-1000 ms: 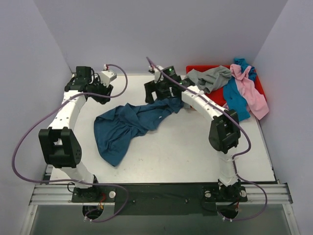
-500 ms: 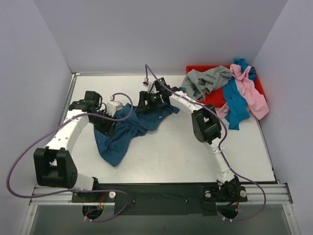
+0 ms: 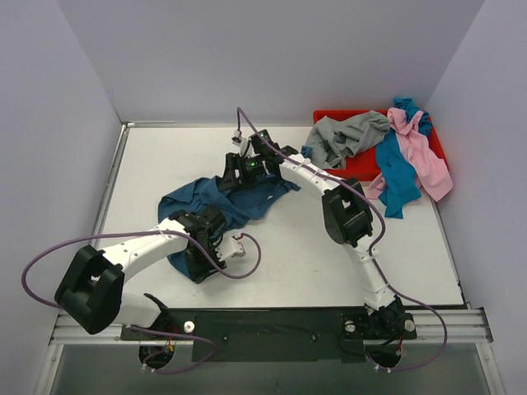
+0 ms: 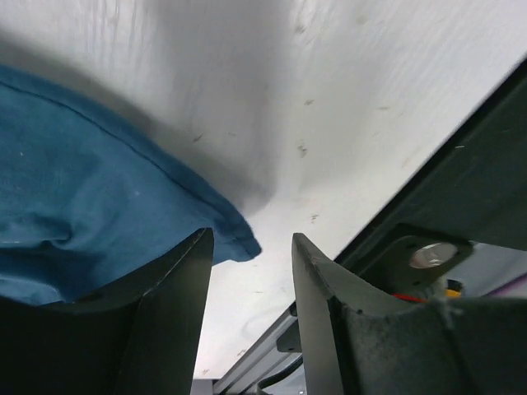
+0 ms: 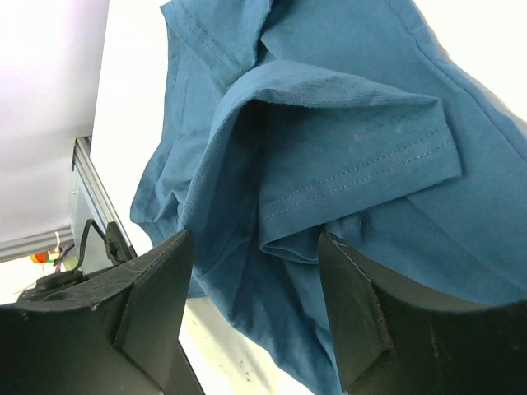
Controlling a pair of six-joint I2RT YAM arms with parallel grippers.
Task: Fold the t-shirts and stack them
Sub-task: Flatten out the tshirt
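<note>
The dark teal-blue t-shirt (image 3: pixel 206 210) lies crumpled on the white table, left of centre. My left gripper (image 3: pixel 200 257) is open and low at the shirt's near corner; in the left wrist view that corner (image 4: pixel 123 206) lies by the left finger, nothing held between the jaws (image 4: pixel 251 247). My right gripper (image 3: pixel 233 171) is open and hovers over the shirt's far edge; its wrist view shows a folded sleeve with stitched hem (image 5: pixel 354 156) just above its jaws (image 5: pixel 255 255). The grey shirt (image 3: pixel 350 132), pink shirt (image 3: pixel 420 152) and turquoise shirt (image 3: pixel 395 169) lie piled at the back right.
The red tray (image 3: pixel 338 117) sits at the back right under the shirt pile. Grey walls close in the table on three sides. A metal rail (image 3: pixel 272 325) runs along the near edge; it shows in the left wrist view (image 4: pixel 445 247).
My left arm swung from the back left down to the shirt's near corner. My right gripper moved left along the shirt's far edge. The shirt stayed much as it was.
</note>
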